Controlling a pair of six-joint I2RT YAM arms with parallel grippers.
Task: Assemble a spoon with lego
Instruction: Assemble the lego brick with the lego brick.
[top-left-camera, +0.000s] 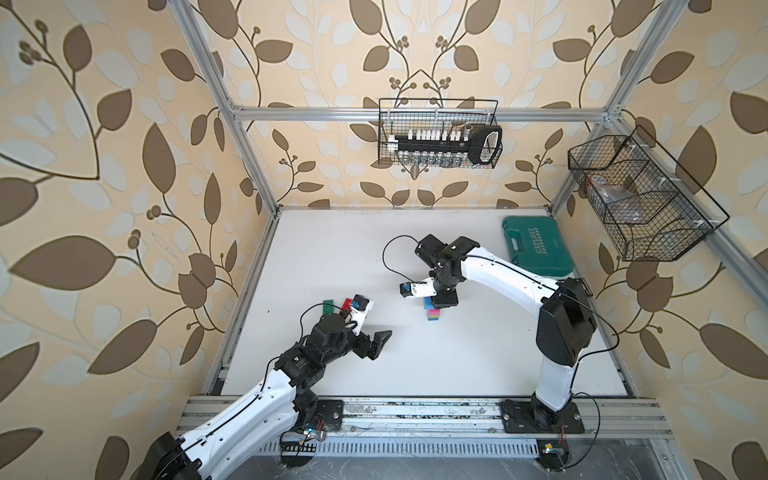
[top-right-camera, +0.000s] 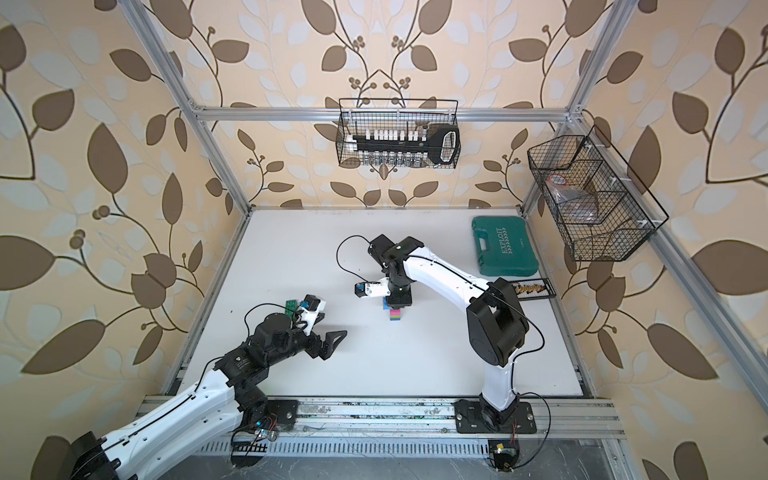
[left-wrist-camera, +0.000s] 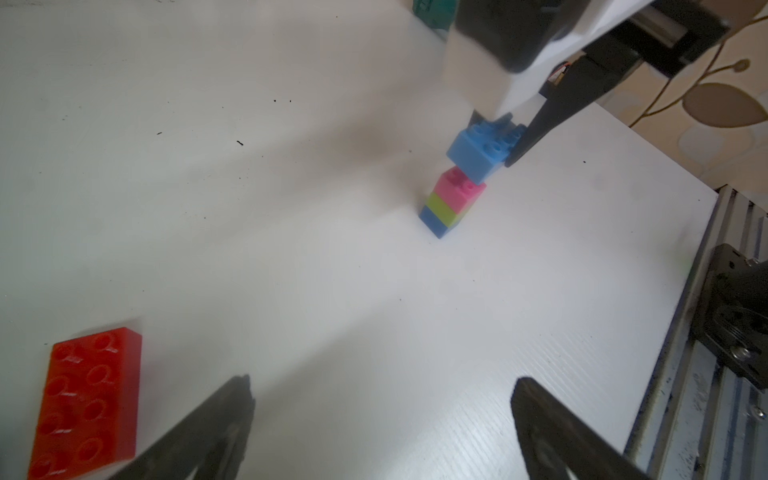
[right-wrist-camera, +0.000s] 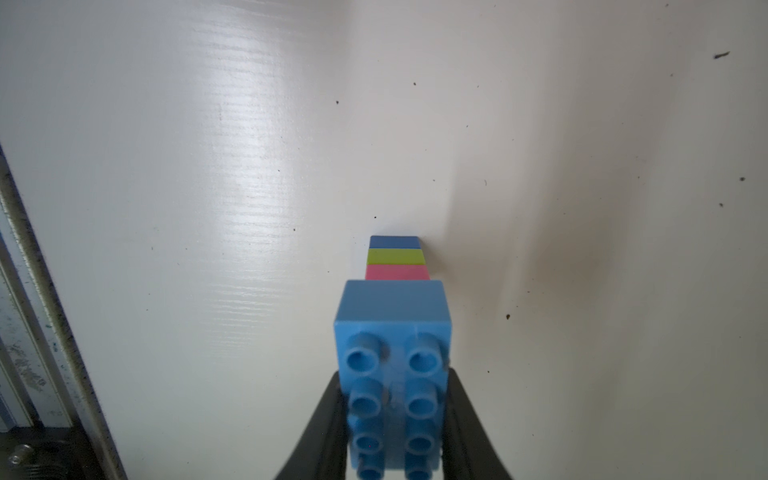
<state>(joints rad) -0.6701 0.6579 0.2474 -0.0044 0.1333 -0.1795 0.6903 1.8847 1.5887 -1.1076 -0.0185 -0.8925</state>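
Spoon stem (top-left-camera: 432, 314) stands upright about mid-table: three small bricks stacked, blue at the bottom, lime in the middle, pink on top. Right above it, the right claw (right-wrist-camera: 395, 399) points down, and its black fingers (right-wrist-camera: 465, 424) are pinched tight on the long sides of a light blue brick (right-wrist-camera: 395, 316), a two-by-four with its studs up. From the left wrist camera, that light blue brick (left-wrist-camera: 478, 151) is still held clear above the pink top of the stem (left-wrist-camera: 451, 203) and overhangs it on the far side. It is not pressed home yet.

Over on the left side of the table (top-left-camera: 457, 365), the left claw (left-wrist-camera: 384, 386) hangs above the white surface, jaws spread wide, nothing between them. Just beside it lies a red brick (left-wrist-camera: 89, 399), flat, studs up. In a top view a green plate (top-left-camera: 330, 306) lies next to the red one on that same left side. A teal tool case (top-left-camera: 538, 245) sits closed in the far right corner, well apart from all the bricks.
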